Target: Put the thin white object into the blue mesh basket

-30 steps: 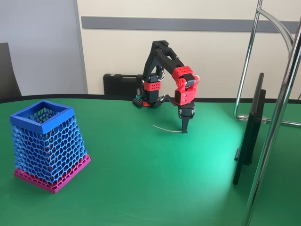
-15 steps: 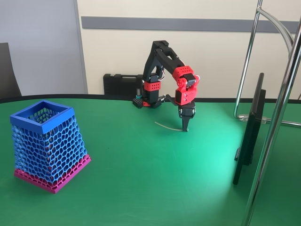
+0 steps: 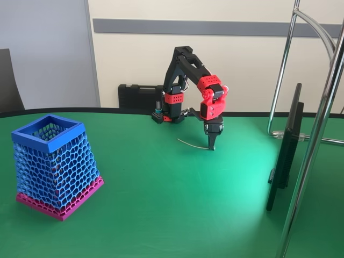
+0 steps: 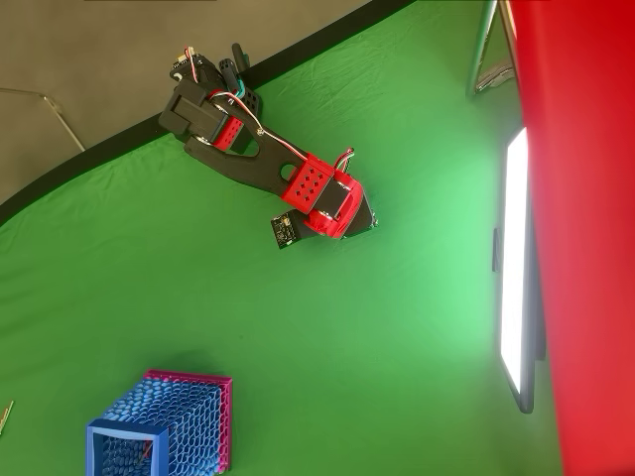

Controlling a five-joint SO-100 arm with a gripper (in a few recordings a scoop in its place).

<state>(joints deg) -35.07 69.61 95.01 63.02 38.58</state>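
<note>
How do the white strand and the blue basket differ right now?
The thin white strand is a slim, slightly curved line; the blue mesh basket is a tall honeycomb box with a pink base. The strand is pinched in the hand, sticking out sideways near the table; the basket stands free, far left in the fixed view.

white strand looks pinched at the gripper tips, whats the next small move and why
Probably lift straight up a little. In the fixed view the gripper points down at the green table, apparently closed on one end of the thin white object, whose free end trails left just above the cloth. The blue mesh basket stands far left, so clearance should come before swinging over.
</note>
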